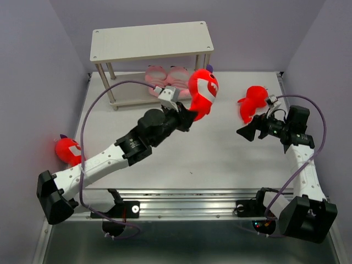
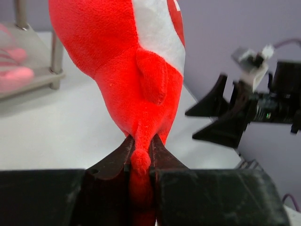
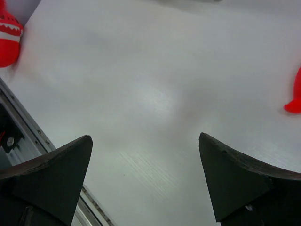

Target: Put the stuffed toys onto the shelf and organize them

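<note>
- The held shark is pinched by its tail in the left gripper, jaws narrowed onto the plush; its long axis is pointed away from the fingers, toward the right end of the shelf.
- The top board is seen bare; 2 pigs are seated on the lower board.
- A right leg stands just beside the shark and may be clipped.
- The right gripper is spread wide, holding nothing; the right shark lies near it, the left shark by the edge of the table.
</note>
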Available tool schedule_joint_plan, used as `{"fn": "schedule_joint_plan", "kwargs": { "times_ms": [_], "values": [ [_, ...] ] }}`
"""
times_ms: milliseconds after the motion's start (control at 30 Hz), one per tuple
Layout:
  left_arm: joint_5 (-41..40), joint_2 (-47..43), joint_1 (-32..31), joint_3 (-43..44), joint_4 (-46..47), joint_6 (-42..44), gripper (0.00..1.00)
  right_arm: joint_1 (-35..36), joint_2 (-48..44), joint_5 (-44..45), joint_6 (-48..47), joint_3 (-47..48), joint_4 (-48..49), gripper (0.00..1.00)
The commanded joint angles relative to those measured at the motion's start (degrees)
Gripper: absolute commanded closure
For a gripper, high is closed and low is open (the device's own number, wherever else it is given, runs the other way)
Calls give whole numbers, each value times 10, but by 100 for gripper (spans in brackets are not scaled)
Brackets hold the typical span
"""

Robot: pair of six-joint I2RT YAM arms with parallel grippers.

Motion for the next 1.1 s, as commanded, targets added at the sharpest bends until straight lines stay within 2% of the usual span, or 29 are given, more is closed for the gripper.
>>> {"fn": "schedule_joint_plan", "kwargs": {
  "times_ms": [0,167,400,600,833,967,1067],
  "values": [
    [42,-45,69,26,39,0,100,3,14,-61,-45,-48,35,0],
    [65,-22,148,103,57,-6,100,3,29,-53,-70,-65,34,0],
    [109,109,242,256,62,-33,100,3,26,-55,-75,-73,33,0],
    [138,213,305,387,50,-94,100,3,29,-48,-75,-72,34,0],
    [128,356,337,538,32,-163,100,3,27,-43,-75,-72,33,0],
    [129,411,339,590,11,-191,100,3,26,-39,-76,-72,33,0],
    [129,427,339,597,14,-210,100,3,25,-39,-76,-71,33,0]
  ]
}}
